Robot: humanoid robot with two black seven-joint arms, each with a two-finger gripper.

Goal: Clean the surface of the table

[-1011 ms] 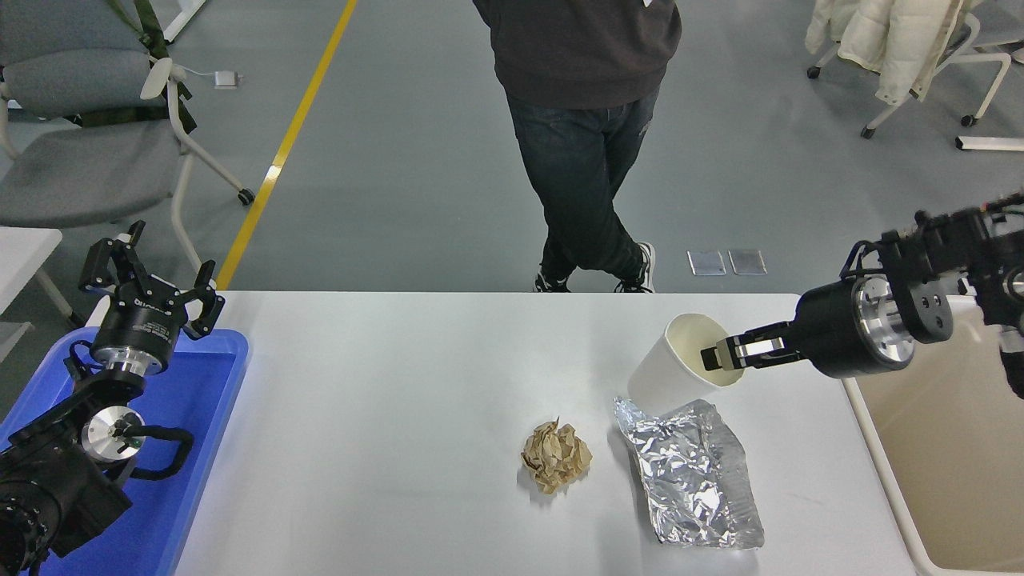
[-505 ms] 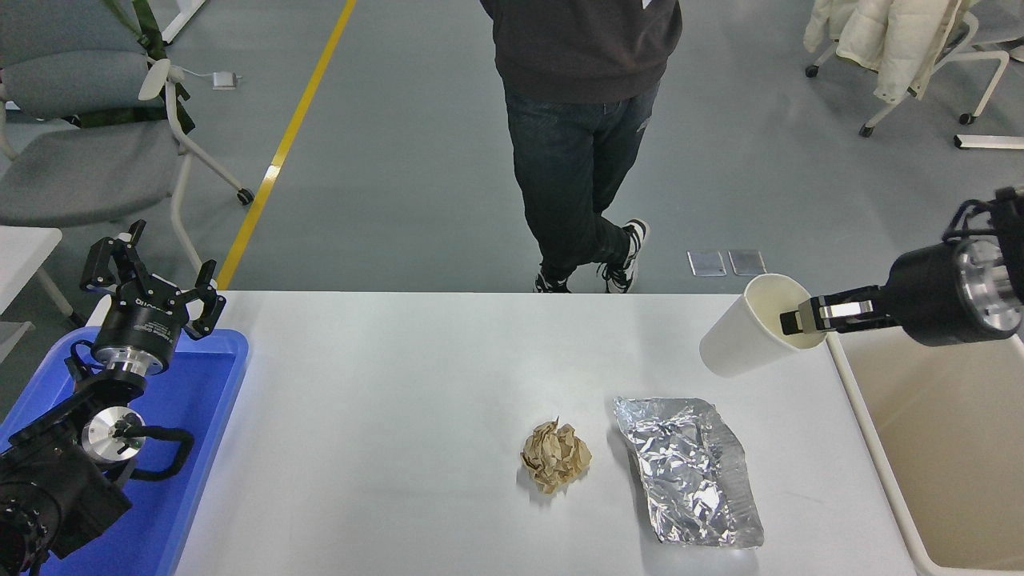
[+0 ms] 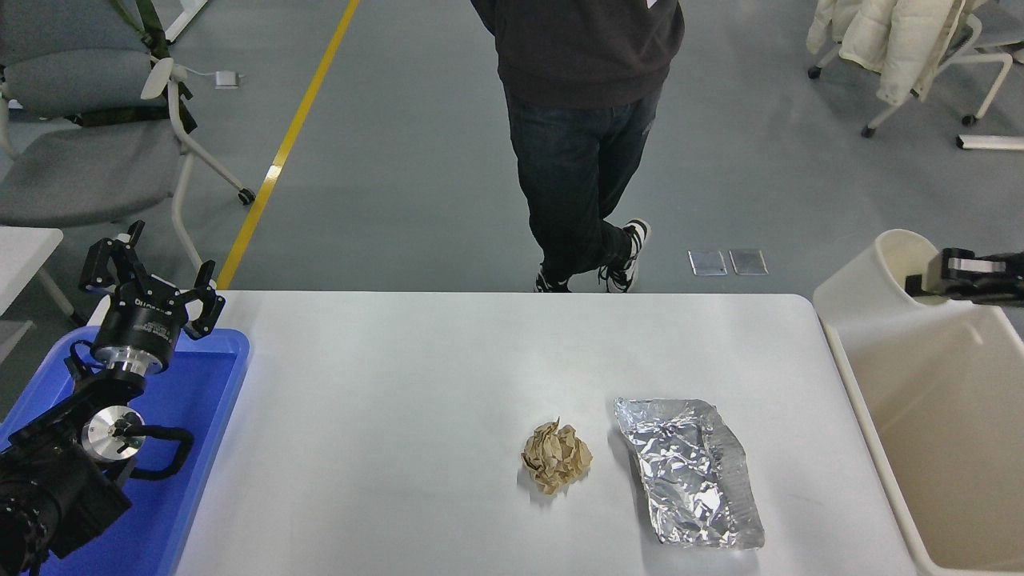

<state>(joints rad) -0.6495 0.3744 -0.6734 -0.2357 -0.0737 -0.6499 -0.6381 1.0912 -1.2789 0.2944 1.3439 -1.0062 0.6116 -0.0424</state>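
While the bench (image 3: 416,384), broad, stiff and bare at left, needs no gripping, the light springy foil (image 3: 690,472) wants pinching at an edge. The paper wad (image 3: 557,456) squeezes anywhere. The right hand (image 3: 920,280) pinches a cup's (image 3: 868,272) rim over the bin (image 3: 944,416); the left hand (image 3: 148,276) sits spread.

On the table surface (image 3: 400,384), the paper ball (image 3: 556,456) lies left of the foil (image 3: 692,472).

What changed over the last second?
The right gripper, shut on the paper cup, carried it right and up, off the table surface to above the beige bin. The cup is not released yet. The brown paper ball, the foil bag and the left gripper, parked over the blue tray, stayed put. The person shifted slightly.
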